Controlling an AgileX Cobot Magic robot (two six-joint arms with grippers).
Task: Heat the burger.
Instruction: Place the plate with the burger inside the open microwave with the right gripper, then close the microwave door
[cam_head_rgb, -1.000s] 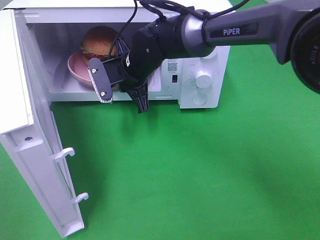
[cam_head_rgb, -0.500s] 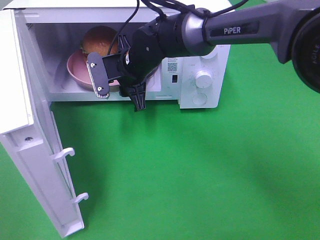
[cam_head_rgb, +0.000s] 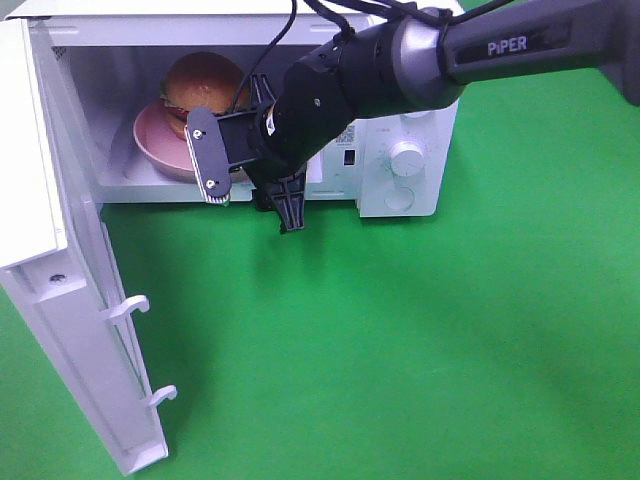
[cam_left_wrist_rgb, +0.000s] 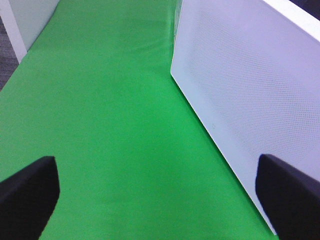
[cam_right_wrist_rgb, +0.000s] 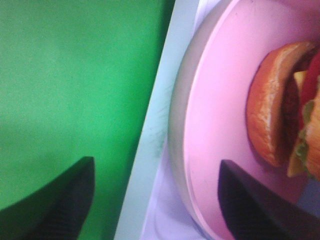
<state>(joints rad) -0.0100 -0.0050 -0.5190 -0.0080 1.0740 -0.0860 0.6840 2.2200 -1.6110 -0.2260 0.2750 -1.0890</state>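
inside the open white microwave (cam_head_rgb: 420, 190), at eleven o'clock in the high view, the round golden-bun burger (cam_head_rgb: 203, 80) is seen on the round pink plate (cam_head_rgb: 150, 140). the right gripper (cam_head_rgb: 255, 210) is held wide and empty at the cavity mouth; the left gripper (cam_left_wrist_rgb: 160, 200) is spread wide over the green tabletop (cam_head_rgb: 400, 350). loading is judged done; the white door (cam_head_rgb: 60, 290), at nine o'clock, is yet to be shut and heating started.

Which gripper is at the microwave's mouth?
The right gripper, open beside the pink plate; the left gripper faces only green cloth and a white panel.
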